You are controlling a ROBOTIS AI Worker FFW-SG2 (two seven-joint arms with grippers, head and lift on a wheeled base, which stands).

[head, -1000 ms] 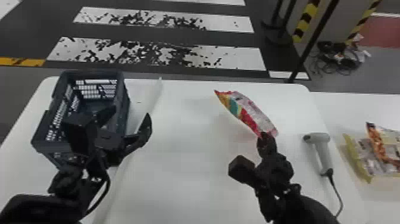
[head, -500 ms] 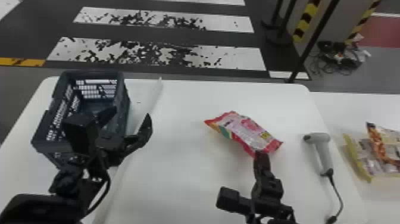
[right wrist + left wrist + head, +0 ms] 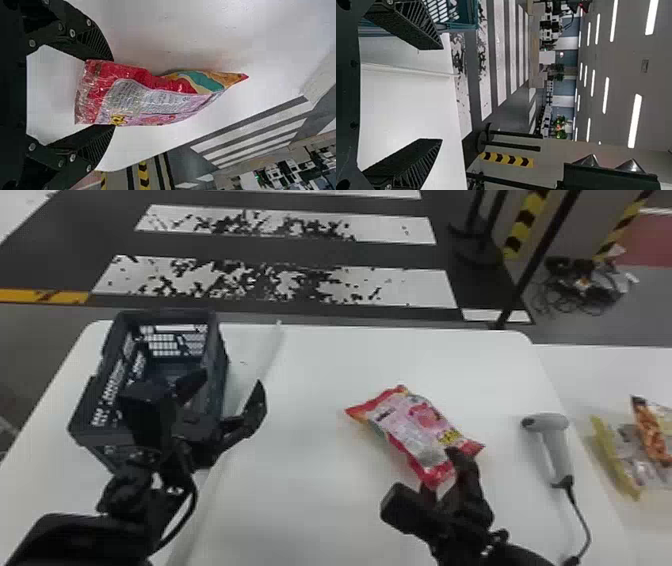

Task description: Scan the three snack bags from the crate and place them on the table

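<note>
Dark plastic, the crate (image 3: 170,316) stands at the left of the white table (image 3: 310,520). The left gripper (image 3: 229,389) hangs in front of and over it, claw spread, nothing between the fingers. To the right, the red-and-pink snack bag (image 3: 417,430) is above the table, long axis slanting from far left to near right, its far end aimed away from the robot and leftward. The right gripper (image 3: 442,476) pinches its near end by the side edges. Further right lie the grey scanner (image 3: 556,450), then more snack bags (image 3: 650,432).
</note>
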